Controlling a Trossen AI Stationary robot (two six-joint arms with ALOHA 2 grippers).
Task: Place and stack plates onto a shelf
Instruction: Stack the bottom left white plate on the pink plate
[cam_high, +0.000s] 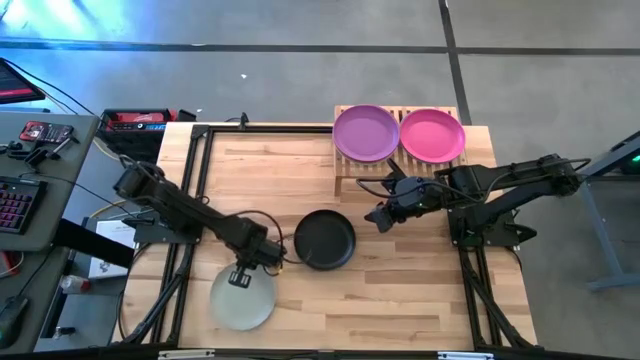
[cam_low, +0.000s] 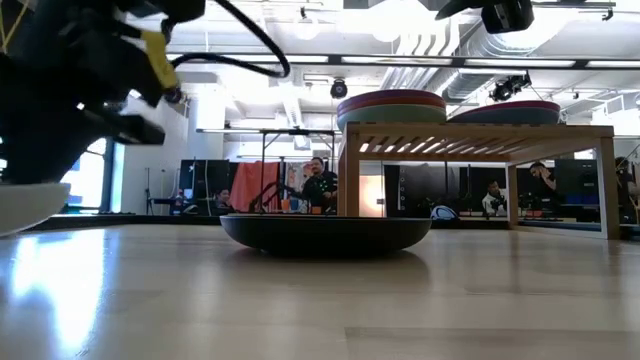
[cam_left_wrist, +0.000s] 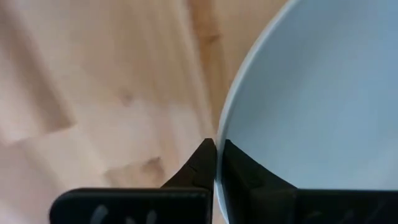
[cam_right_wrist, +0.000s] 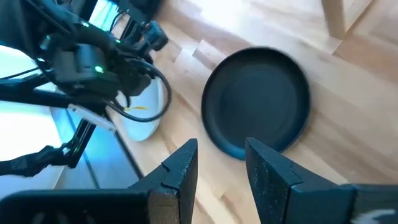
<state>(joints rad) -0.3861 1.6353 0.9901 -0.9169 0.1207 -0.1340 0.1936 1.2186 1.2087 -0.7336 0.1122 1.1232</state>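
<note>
Overhead straight down; level across the table (cam_low: 300, 300); wrists close above it, all but the left wrist sharing the black plate (cam_high: 324, 240).

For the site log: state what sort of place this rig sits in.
Most likely a robotics lab in an open industrial workspace: exposed ceiling ducts, people at workstations behind the table, and a keyboard beside the wooden tabletop.

We see light wooden table (cam_high: 400, 290) filling middle of high view. Bamboo shelf (cam_high: 347, 166) stands at its upper right edge, carrying purple plate (cam_high: 365, 132) and magenta plate (cam_high: 432, 135) side by side. Black plate (cam_high: 324, 240) lies flat at table centre. Off-white plate (cam_high: 243, 298) sits lower left, near front edge.
</note>
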